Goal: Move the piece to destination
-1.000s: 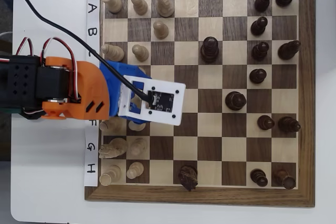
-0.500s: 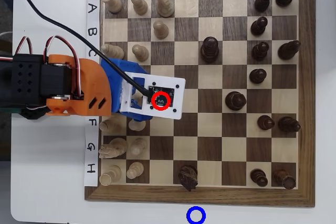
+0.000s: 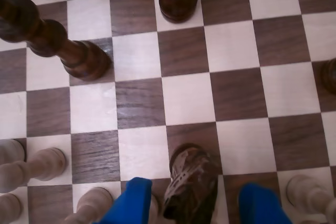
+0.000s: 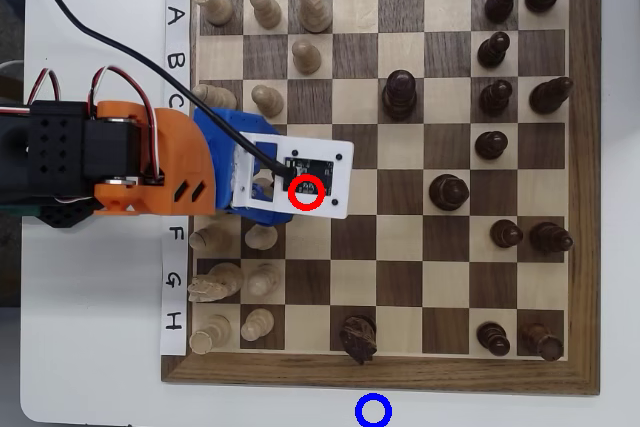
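Item: the piece point(image 3: 191, 179), dark, standing on the chessboard point(image 4: 585, 187) among its pale men. I see my gripper point(image 3: 197, 204) with jaws part open, astride it. Destination point(image 4: 373, 411): on the bench point(image 4: 90, 347), just off the chessboard's H edge.

Your arm point(image 4: 110, 162) reaches in from the left of the overhead view, lying level, its orange wrist joint leading to a blue gripper mount under the white camera plate. In the wrist view your gripper point(image 3: 195, 205) shows two blue fingertips point(image 3: 131, 203) at the bottom edge, spread partway apart, jaws parted.
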### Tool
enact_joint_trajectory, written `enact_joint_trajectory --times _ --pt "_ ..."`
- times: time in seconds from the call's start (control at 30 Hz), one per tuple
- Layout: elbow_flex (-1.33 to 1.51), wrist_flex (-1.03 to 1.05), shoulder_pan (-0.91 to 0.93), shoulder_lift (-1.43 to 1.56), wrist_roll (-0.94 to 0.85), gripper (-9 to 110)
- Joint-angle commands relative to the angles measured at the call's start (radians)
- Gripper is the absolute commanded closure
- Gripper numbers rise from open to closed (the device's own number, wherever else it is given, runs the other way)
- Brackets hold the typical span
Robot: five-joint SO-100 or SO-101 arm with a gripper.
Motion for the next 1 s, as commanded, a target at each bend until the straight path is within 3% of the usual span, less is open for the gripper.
enact_joint_trajectory --times 0.0,0.97 --pt "-0.003 -0.084 -0.041 0.041 0.486 76" --pt "0.114 -0.219 -0.015 -0.011 0.399 74"
